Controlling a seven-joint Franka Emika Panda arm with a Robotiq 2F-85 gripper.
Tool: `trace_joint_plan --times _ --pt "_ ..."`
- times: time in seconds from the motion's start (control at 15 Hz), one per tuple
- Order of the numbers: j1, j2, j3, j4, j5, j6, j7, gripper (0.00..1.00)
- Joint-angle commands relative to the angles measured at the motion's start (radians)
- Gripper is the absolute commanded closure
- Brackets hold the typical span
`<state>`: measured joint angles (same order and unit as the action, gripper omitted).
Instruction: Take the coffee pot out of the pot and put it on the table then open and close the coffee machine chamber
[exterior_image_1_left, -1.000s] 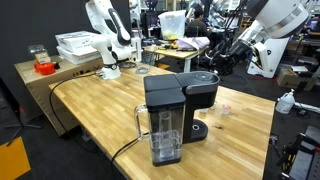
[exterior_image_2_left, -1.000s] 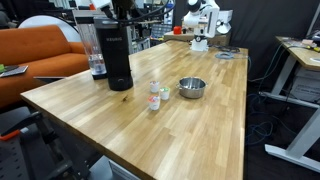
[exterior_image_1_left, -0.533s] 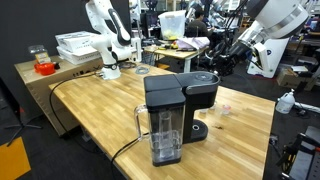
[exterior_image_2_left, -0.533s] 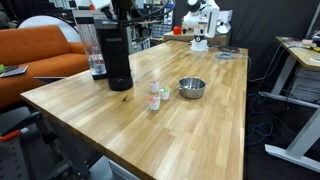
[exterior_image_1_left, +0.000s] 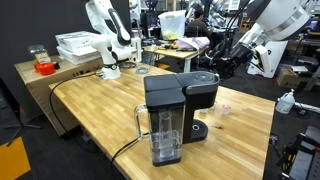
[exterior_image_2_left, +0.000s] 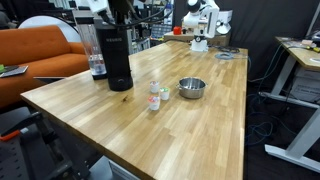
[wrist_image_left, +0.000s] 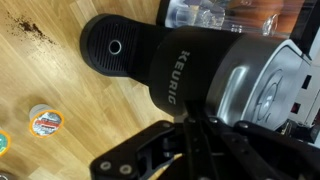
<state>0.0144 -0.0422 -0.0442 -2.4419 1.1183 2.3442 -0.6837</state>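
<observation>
I read this as the chamber step: the drip base (wrist_image_left: 113, 47) is bare, with no pot on it. My tool (wrist_image_left: 190, 140) hangs over the coffee machine (exterior_image_1_left: 172, 112), fingers pinched together on nothing. The machine stands on the counter (exterior_image_2_left: 190, 130) with its chamber lid (exterior_image_1_left: 200, 79) down. Next I'd need to drop to the lid's front edge, catch under it, lift, then press it shut

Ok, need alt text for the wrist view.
Top-down view of a black Keurig coffee machine on a light-wood table, with the robot's shut hand over it. A coffee pod lies on the table near the machine's round drip base.
</observation>
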Motion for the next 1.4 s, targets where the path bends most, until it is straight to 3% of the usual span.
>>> trace_joint_plan --times 0.0,1.33 --pt "-0.005 -0.018 0.014 -0.015 0.012 -0.009 0.01 1.0" --pt "-0.006 -0.022 0.017 0.018 -0.092 -0.029 0.046 1.0"
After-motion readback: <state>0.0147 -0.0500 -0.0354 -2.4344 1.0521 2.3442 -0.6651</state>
